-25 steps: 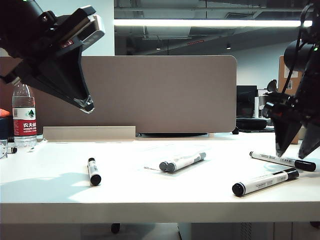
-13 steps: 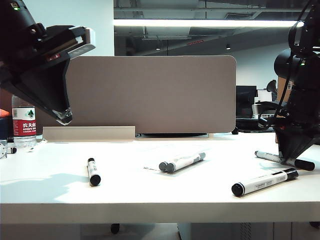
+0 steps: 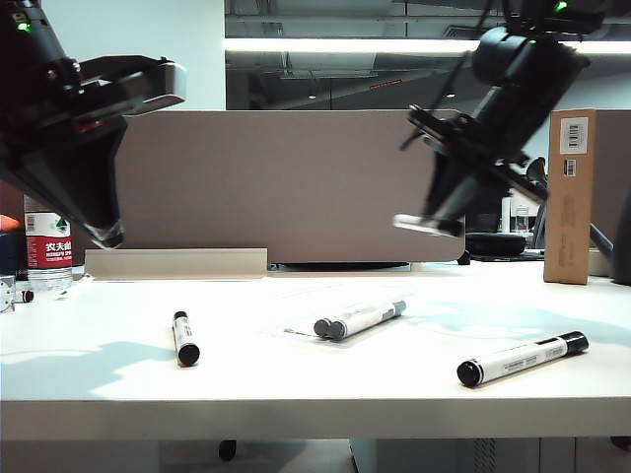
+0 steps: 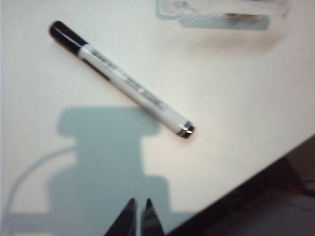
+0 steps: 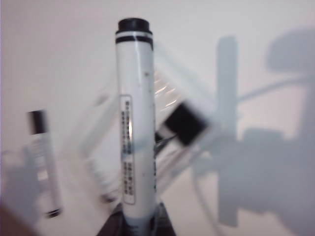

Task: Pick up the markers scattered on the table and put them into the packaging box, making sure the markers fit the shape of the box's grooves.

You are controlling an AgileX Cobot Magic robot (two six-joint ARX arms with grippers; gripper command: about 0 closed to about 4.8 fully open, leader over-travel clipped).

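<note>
Carrying one marker (image 5: 134, 128) in clamped right gripper (image 5: 137, 216) above packaging box (image 3: 340, 313) w/ two seated; left gripper (image 4: 138, 216) closed, empty, hovering left of box; two markers (image 3: 184, 338) still lying loose.

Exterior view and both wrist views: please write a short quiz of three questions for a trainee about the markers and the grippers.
1. True or false: the right gripper is shut on a marker.
2. How many markers lie in the packaging box at the middle of the table?
A. none
B. two
C. four
3. Fill in: the left gripper, above the left side of the table, is ____ and holds nothing.

Key
1. True; the marker stands out from its jaws, raised above the table.
2. B.
3. shut.
</note>
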